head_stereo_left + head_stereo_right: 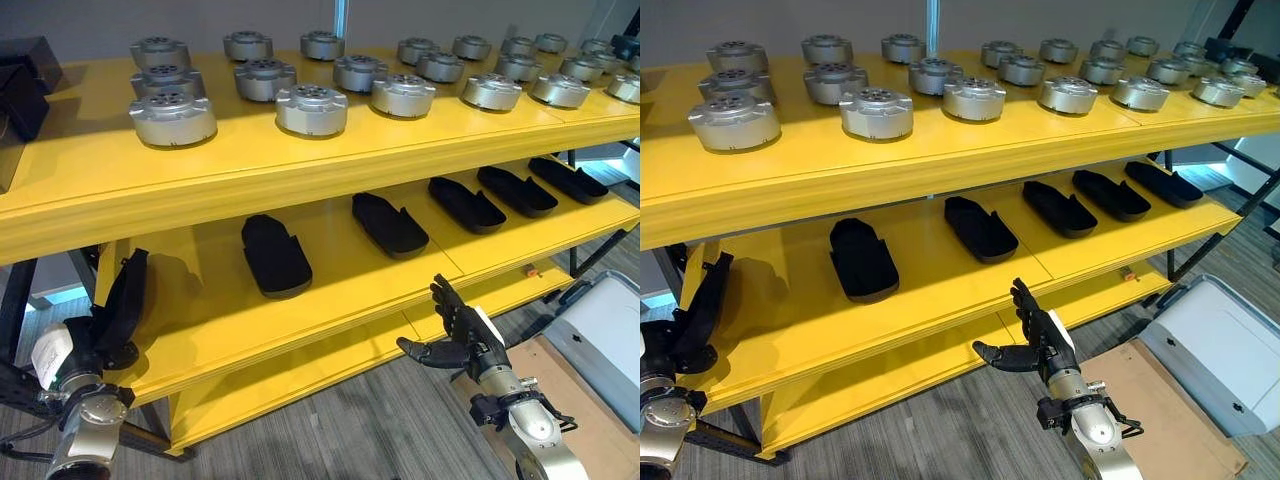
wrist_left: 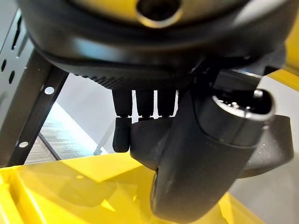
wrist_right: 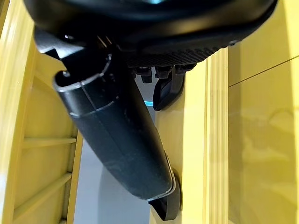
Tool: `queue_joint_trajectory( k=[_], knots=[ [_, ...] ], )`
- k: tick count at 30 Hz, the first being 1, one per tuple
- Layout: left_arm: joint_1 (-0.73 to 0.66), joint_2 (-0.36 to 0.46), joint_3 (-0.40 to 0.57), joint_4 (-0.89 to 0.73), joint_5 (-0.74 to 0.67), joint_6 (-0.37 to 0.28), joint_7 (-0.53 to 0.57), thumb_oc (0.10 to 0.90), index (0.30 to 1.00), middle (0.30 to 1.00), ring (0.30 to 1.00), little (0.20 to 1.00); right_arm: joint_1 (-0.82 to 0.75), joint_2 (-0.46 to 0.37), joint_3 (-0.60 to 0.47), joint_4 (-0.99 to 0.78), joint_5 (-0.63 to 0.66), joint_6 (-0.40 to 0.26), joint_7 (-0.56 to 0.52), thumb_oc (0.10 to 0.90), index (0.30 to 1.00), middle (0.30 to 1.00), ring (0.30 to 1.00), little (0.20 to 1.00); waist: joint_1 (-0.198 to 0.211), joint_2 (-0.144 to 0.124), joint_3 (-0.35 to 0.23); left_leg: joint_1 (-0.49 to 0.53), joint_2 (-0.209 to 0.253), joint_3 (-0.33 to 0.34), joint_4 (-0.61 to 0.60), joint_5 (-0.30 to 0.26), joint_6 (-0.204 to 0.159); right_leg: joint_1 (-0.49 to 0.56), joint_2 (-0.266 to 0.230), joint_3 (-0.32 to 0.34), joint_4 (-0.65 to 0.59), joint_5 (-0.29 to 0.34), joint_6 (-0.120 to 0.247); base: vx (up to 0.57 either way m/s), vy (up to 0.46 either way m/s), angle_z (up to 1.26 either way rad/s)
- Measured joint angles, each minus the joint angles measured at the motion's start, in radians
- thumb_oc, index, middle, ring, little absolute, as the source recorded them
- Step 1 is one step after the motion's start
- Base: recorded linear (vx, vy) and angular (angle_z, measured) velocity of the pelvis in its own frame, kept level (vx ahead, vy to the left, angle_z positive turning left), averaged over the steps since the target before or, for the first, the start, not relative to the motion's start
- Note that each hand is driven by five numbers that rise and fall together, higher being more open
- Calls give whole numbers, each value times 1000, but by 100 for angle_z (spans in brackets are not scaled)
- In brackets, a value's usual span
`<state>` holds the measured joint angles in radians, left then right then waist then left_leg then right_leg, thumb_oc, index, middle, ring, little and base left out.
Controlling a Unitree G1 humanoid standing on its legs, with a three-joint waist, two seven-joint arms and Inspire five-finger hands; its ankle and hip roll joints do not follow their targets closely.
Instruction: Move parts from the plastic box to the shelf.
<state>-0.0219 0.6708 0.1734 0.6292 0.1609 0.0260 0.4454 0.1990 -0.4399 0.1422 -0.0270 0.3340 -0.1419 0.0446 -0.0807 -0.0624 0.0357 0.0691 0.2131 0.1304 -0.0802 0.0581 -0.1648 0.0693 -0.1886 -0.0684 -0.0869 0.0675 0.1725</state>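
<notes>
Black and flat, a foot-shaped part (image 1: 118,310) stands on edge in the left hand (image 1: 100,345) at the yellow shelf's (image 1: 300,165) middle tier, fingers curled round it. Five more black parts (image 1: 276,256) lie in a row there — silver motor housings (image 1: 311,109) above. Right hand (image 1: 455,335) hovers, fingers spread, empty.

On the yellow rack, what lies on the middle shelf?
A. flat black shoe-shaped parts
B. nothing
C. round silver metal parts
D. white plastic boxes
A: a row of flat black shoe-shaped parts lies on the yellow rack's middle shelf, while the round silver metal parts sit on the top shelf.
</notes>
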Motion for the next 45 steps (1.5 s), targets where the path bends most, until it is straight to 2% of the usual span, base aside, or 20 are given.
queue_joint_trajectory(
  k=[7, 10, 14, 16, 19, 22, 33, 45],
  knots=[
    [-54, 7, -25, 10, 25, 23, -17, 400, 300, 300, 300, 300, 6, 0, -3, 0, 0, 0, 1, 900, 1000, 1000, 1000, 1000, -5, -3, 1, -3, 0, -1, -3, 0, 0, -2, 0, -1, 0, -1, 1, 0, 0, 0],
    [-75, 64, -110, 22, 145, 32, -34, 400, 300, 300, 300, 300, 21, -1, -5, 0, -1, 0, 5, 900, 1000, 1000, 1000, 1000, -4, -6, 1, -9, 0, 0, -3, 0, 0, -9, 0, 0, 0, -1, 1, 0, 0, 0],
    [-97, 124, -154, 31, 254, 34, -62, 400, 300, 300, 300, 300, 35, -2, -7, 0, -12, 2, 12, 900, 1000, 1000, 1000, 1000, -15, -9, 3, -14, 0, 1, 0, 0, -1, -14, 1, 1, 0, -1, 1, 0, 0, 0],
    [-132, 166, -193, 50, 353, 32, -87, 400, 300, 300, 300, 300, 37, -4, -9, 0, -12, 2, 14, 900, 1000, 1000, 1000, 1000, -21, -10, 4, -14, -1, 2, 0, 0, -1, -15, 0, 1, 0, -1, 1, 0, 0, 0],
    [-196, 188, -236, 96, 406, 32, -111, 400, 300, 300, 300, 300, 40, -9, -10, 0, -12, 2, 17, 900, 1000, 1000, 1000, 1000, -26, -9, 8, -14, -1, 4, 0, 0, -1, -17, 0, 3, 0, -1, 1, 0, 0, 0],
    [-275, 218, -326, 155, 437, 34, -140, 400, 300, 300, 300, 300, 44, -10, -8, 0, -12, 2, 20, 900, 1000, 1000, 1000, 1000, -25, -12, 12, -18, -1, 5, 0, 1, -2, -21, 0, 4, 0, 0, 2, -6, -4, -1],
    [-306, 220, -326, 262, 436, 16, -197, 400, 300, 300, 300, 300, 67, -13, -7, 0, -12, 2, 45, 900, 1000, 1000, 1000, 1000, -28, -16, 45, -15, 0, 18, 0, 1, -2, -26, 0, 10, 0, 1, 2, -4, -4, -2],
    [-301, 221, -323, 392, 422, 5, -240, 400, 300, 300, 300, 300, 68, -18, -7, -1, -11, 3, 52, 900, 1000, 1000, 1000, 1000, -29, -21, 46, -14, 0, 18, 0, 0, -2, -26, 0, 10, 0, 1, 1, 0, 0, 0]
  ],
)
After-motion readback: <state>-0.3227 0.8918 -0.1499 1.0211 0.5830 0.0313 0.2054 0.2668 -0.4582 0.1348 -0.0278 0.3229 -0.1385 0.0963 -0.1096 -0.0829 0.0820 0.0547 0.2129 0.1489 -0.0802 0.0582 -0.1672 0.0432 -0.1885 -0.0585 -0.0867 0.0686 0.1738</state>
